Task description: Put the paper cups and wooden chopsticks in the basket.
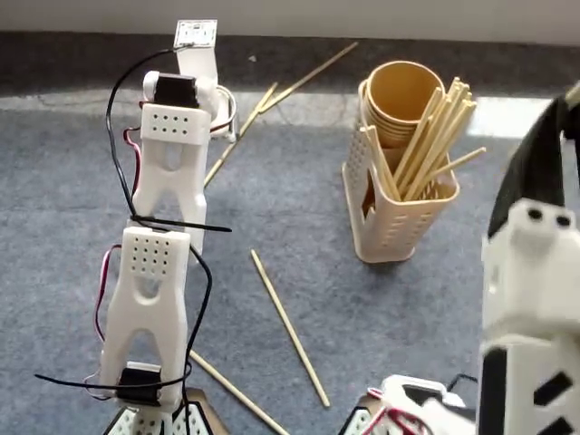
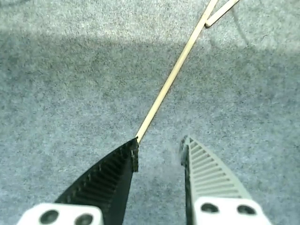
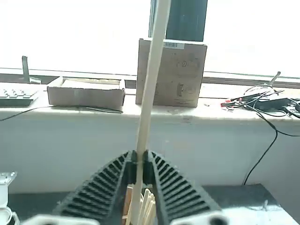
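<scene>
In the high view we see the basket [image 1: 390,231] standing on the grey worktop [image 1: 408,317]. It already carries the stacked paper cups [image 1: 399,95], and a sheaf of basket chopsticks [image 1: 433,140] leans out of the compartment beside them. Other sticks lie loose and well apart from it: a middle chopstick [image 1: 288,326], a near chopstick [image 1: 234,391] by the arm bases, and the far chopsticks [image 1: 272,95] at the far edge. The left arm [image 1: 159,227] reaches out to that far group. The right arm [image 1: 530,272] stands tall just beside the basket.

In the left wrist view, the left tool [image 2: 159,150] is part open, low over the worktop. The tip of its black finger [image 2: 112,180] is above the end of the target chopstick [image 2: 173,77], while the white finger [image 2: 211,180] stands apart from it. We judge this line poor for a grasp, since the stick runs away from the tool instead of lying in the gap. We would move the tool forward and sideways until the stick lies between both fingers, some way in from its end, and close only then.

In the right wrist view, the right tool [image 3: 140,161] is pinched narrow on the held chopstick [image 3: 150,84]. The stick stands upright, with the tops of the basket chopsticks just below. We take the step in hand to be the drop. To do it well, we would keep the stick vertical and lower it until its foot is inside the compartment. Only then would we let go, so that it neither glances off the rim nor tips the light basket.
</scene>
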